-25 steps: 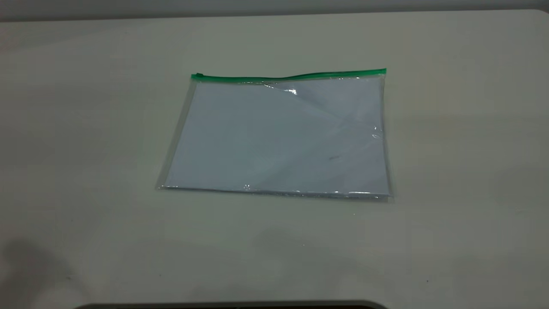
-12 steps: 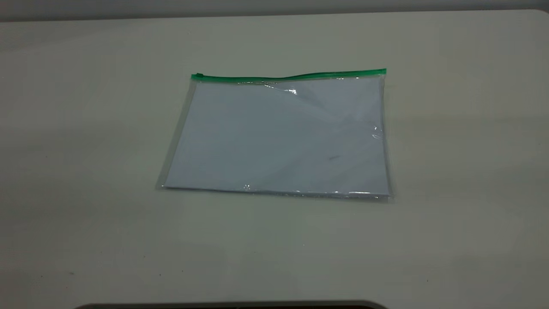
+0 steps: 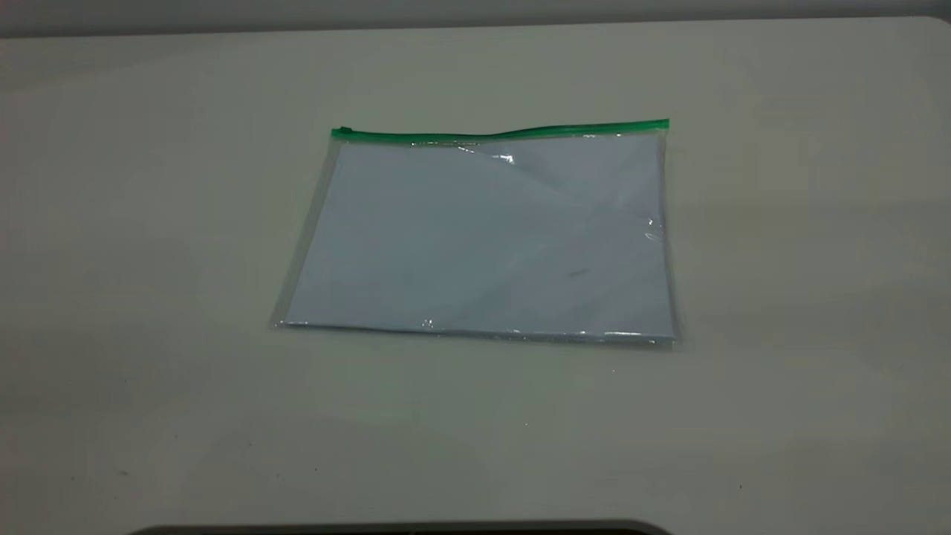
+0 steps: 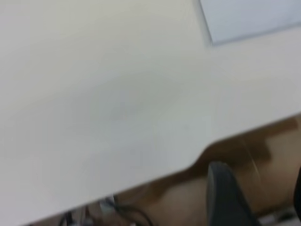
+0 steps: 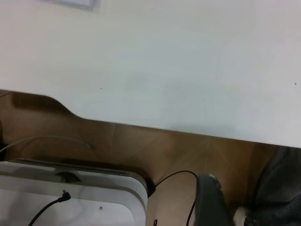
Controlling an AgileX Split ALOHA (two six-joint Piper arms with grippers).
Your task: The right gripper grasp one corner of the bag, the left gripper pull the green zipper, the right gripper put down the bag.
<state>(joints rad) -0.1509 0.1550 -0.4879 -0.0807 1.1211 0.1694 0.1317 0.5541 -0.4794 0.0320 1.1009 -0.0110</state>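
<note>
The clear bag (image 3: 483, 238) with white paper inside lies flat in the middle of the table. The green zipper (image 3: 505, 134) runs along its far edge, with the slider tab (image 3: 343, 131) at the left end. The green strip ends at the far right corner (image 3: 663, 128). Neither gripper shows in the exterior view. In the left wrist view the left gripper (image 4: 261, 197) hangs open past the table's near edge, over the floor, with one bag corner (image 4: 254, 19) far off. In the right wrist view the right gripper (image 5: 244, 202) is also open off the table edge, far from the bag (image 5: 77, 4).
The white table (image 3: 802, 312) has a notched near edge (image 5: 70, 113). Below it are a brown floor, a white device (image 5: 70, 197) and black cables (image 5: 174, 176).
A faint shadow at the table's lower left has faded away. The bag has not moved.
</note>
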